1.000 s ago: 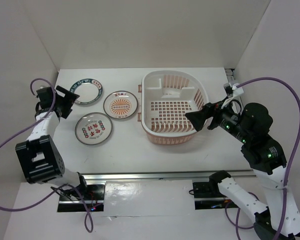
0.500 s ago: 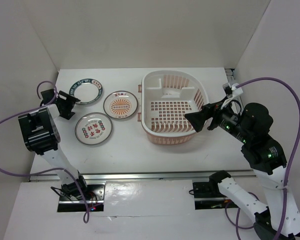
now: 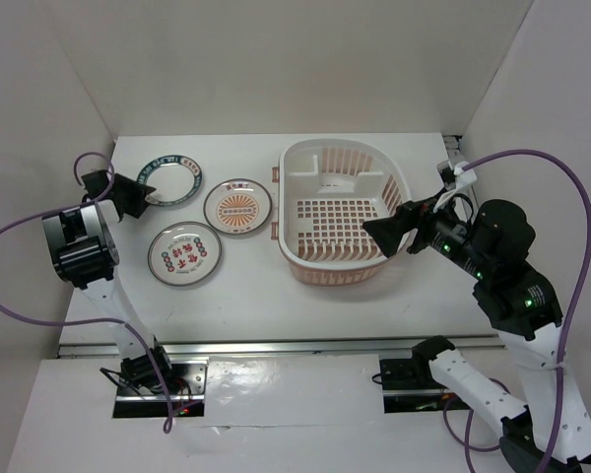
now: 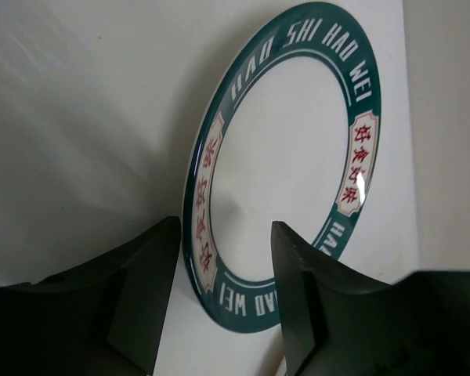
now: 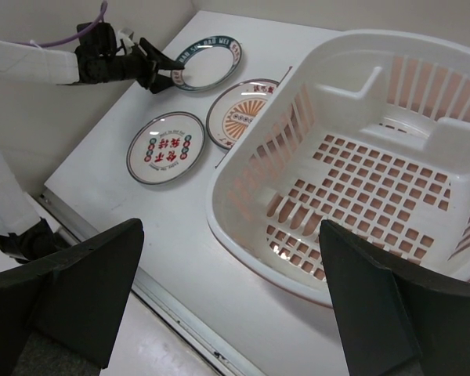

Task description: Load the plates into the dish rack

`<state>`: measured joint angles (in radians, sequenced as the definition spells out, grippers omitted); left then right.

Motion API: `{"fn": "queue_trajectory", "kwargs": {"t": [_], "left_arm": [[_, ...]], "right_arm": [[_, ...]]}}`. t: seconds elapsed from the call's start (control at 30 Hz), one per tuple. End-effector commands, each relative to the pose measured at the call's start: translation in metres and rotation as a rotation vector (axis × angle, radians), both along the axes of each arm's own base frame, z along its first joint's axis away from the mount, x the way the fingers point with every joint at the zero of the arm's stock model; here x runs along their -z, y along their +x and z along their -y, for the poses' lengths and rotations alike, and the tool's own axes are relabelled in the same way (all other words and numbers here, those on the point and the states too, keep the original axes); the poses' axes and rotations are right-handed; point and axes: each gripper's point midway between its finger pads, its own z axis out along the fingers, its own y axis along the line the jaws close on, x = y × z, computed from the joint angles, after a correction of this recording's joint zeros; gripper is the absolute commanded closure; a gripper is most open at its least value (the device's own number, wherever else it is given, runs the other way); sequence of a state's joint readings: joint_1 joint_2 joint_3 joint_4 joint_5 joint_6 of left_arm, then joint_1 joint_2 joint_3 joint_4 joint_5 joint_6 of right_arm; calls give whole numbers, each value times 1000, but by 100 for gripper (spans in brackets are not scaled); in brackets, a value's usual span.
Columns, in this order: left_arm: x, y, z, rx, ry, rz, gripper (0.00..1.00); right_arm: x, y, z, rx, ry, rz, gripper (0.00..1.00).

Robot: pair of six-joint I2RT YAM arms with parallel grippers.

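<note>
What my next move turns on is how the left gripper stands to the round white plate with the dark green lettered rim. The plate lies flat at the back left of the white bench, and the gripper sits just beside its left edge, pointing across at it. On the left wrist camera the fingers stand apart with nothing between the pads, and the plate's near rim falls in the gap ahead of them; I cannot tell whether either finger touches it. A round plate has no long axis, so I judge the rim is the only hold, and the fingers would need to get one above and one under that edge. This arm is far nearer than the right. The bench looks smooth, so the plate may slide away if nudged. The side wall is close behind the arm, leaving little room to back off. The orange-sunburst plate and the red-character plate lie near, apart from each other. The right gripper hovers with its fingers spread, unloaded, over the right side of the oval white dish rack with its pinkish-orange grid, which holds no plates.
</note>
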<state>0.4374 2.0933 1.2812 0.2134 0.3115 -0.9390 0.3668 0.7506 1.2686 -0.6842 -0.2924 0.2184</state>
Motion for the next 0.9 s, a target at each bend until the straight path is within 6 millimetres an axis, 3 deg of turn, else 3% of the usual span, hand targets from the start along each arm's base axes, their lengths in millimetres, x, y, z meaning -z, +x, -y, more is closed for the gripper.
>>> {"fn": "queue_trajectory", "kwargs": {"t": [0.0,0.1,0.2,0.3,0.47,0.5,0.53,0.6,0.7,0.83,0.87], "left_arm": [[32,-8,2,-4,-46,-64,38],[36,-6,0,-20,-49,-71,40],[48,-11,2,-20,-64,-103,48],[50,-13,0,-31,-60,-116,74],[52,-8,3,-22,-66,-132,81],[57,-9,4,-22,-70,-140,94],[53,-7,5,-14,-79,-143,100],[56,-5,9,7,-101,-143,100],[36,6,16,64,-119,-67,100],[-15,15,32,98,-97,46,100],[-40,18,40,111,-56,78,100]], "right_arm": [[-17,6,-1,4,15,77,0],[-17,6,-1,4,15,77,0],[-17,7,0,13,14,78,0],[-17,7,0,13,14,78,0],[-17,7,0,13,14,78,0],[-17,7,0,13,14,78,0],[-17,7,0,13,14,78,0],[-13,9,1,22,9,68,0],[-6,14,0,32,7,42,0],[0,23,2,72,17,5,0],[0,23,1,73,24,-1,0]]}}
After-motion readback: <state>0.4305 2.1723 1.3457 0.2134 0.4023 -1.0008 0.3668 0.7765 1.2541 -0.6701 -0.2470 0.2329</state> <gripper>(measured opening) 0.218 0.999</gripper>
